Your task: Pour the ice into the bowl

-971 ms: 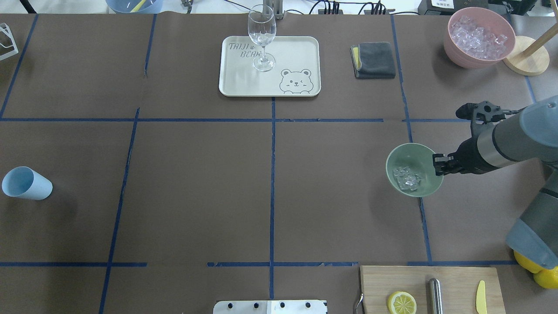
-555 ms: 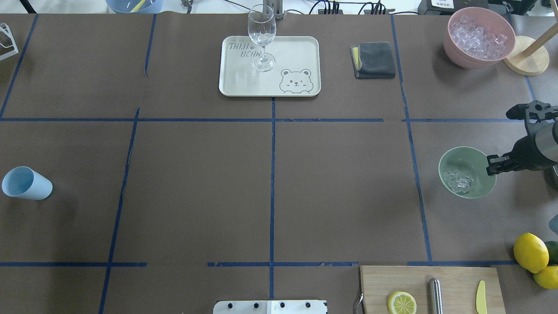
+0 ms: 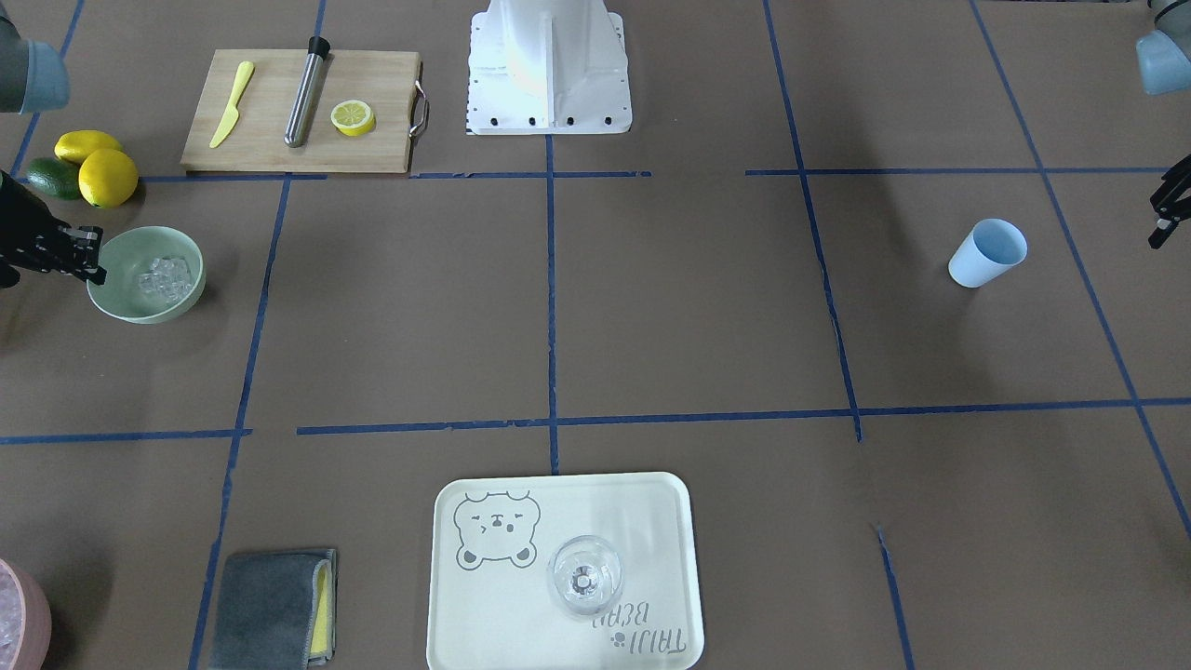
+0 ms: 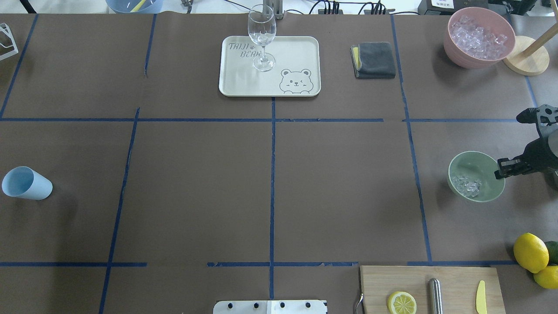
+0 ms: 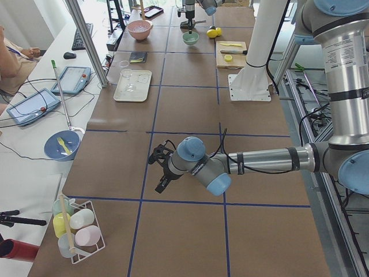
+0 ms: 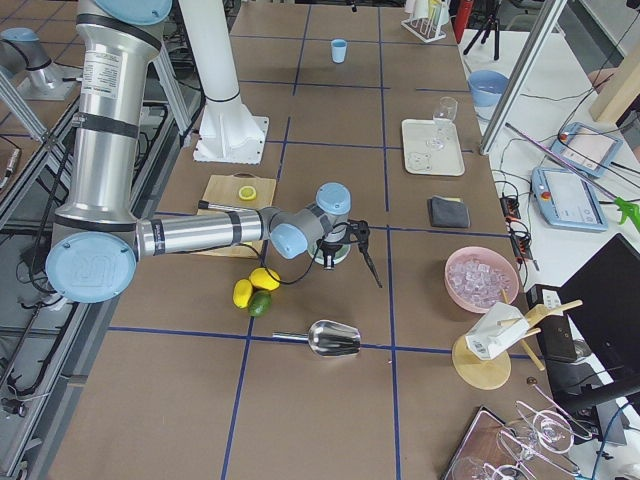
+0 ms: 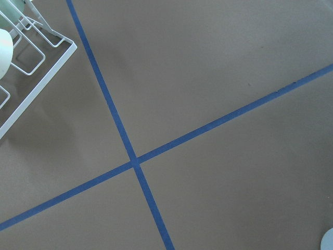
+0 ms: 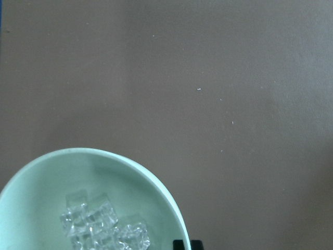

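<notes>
I'm pinching, as far as I can tell, the rim of the bowl [image 4: 473,165] with my right gripper [image 4: 501,173], the bowl sitting at the table's right end with the ice [image 4: 467,185] inside and lying straight inboard of my jaws, the left gripper [image 3: 1169,208] hanging well apart near the blue cup [image 4: 26,183].

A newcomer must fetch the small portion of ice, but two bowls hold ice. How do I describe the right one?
Find the wooden cutting board on the robot's right, lemons beside it. Just beyond them is the bowl, its rim in the right hand. It is pale green with a few ice cubes; the pink bowl is heaped.
</notes>
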